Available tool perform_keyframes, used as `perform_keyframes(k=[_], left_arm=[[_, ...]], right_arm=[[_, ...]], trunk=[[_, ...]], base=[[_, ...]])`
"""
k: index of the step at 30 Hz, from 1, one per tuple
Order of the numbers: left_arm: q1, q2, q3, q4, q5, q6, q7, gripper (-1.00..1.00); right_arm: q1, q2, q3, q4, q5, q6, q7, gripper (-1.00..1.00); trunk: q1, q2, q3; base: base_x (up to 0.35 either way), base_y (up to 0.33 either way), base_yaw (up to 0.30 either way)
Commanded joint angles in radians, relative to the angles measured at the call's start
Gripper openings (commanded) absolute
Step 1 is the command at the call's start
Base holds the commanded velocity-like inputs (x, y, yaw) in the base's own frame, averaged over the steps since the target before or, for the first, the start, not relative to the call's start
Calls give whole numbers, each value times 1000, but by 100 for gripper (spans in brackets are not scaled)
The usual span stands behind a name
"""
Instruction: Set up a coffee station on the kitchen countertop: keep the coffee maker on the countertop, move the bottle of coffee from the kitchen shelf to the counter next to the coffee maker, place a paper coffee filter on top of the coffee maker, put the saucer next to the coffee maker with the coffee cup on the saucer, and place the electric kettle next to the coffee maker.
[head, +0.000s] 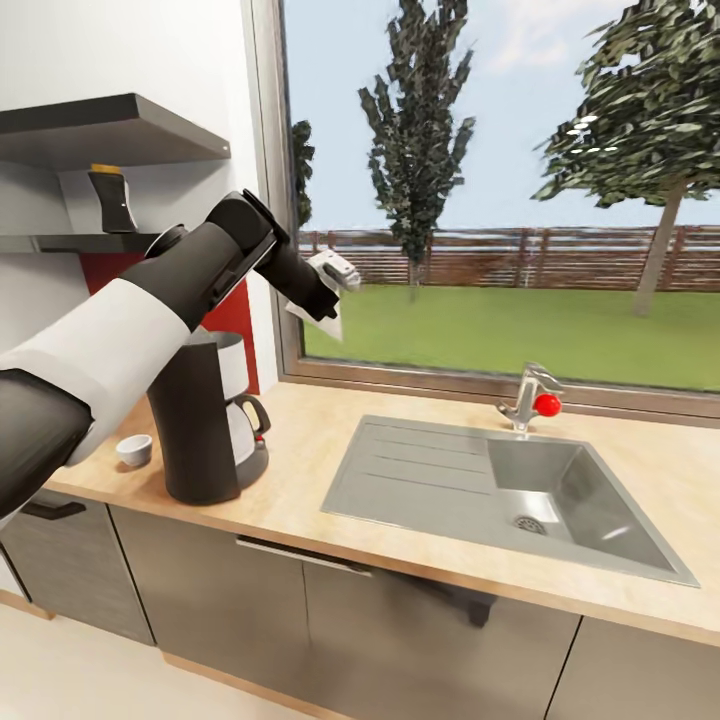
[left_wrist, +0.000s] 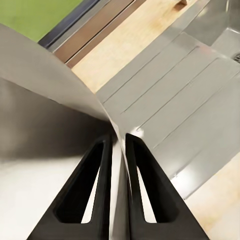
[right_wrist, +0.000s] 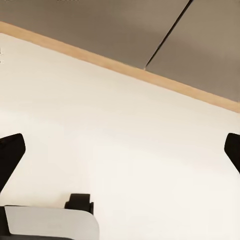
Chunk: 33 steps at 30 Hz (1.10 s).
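Left gripper (head: 322, 300) is showing in the head view, raised above the kitchen countertop (head: 300, 470) in front of the window (head: 500, 180), with the paper coffee filter (head: 322, 318) hanging from it as a thin white sheet. Below and to its left, the coffee maker (head: 195, 420) is standing on the countertop with its carafe in it. A small white coffee cup (head: 135, 450) is sitting on the countertop left of the coffee maker. The bottle of coffee (head: 112, 198) is standing on the kitchen shelf (head: 90, 240). The steel sink (head: 480, 480) is lying to the right, with its tap (head: 525, 395) behind it.

Left wrist view: the two black fingers (left_wrist: 95, 195) are pressing together on the filter, which is curving away over the sink's ribbed draining board (left_wrist: 170, 115).

Right wrist view: the right gripper (right_wrist: 120, 150) is hanging over a pale floor (right_wrist: 120, 125) beside dark cabinet fronts (right_wrist: 150, 30), its fingertips (right_wrist: 11, 150) standing wide apart — nothing is lying between them.
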Motion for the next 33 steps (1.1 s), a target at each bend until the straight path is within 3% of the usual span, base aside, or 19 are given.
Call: perform_keyframes(k=[1, 5, 8, 26, 33], left_arm=[[-1, 1, -2, -2, -19, 0, -10, -100], [-1, 1, -2, -4, -51, 0, -11, -100], [7, -12, -1, -2, -43, -1, -8, -100], [7, -11, -1, -2, -43, -1, -8, -100], [7, -51, 40, 8, -11, -3, 1, -100]], right_arm=[[-1, 0, 2, 1, 12, -3, 0, 100], [-1, 0, 1, 20, 35, -2, 1, 100], [-9, 3, 3, 17, 33, -1, 3, 100], [-9, 3, 3, 20, 33, 0, 3, 100], [-8, 11, 2, 30, 33, -9, 3, 100]], trunk=[[0, -1, -1], [0, -1, -1], [0, -1, -1], [0, -1, -1], [0, -1, -1]], base=[[175, 110, 0], [136, 104, 0], [0, 0, 0], [0, 0, 0], [0, 0, 0]])
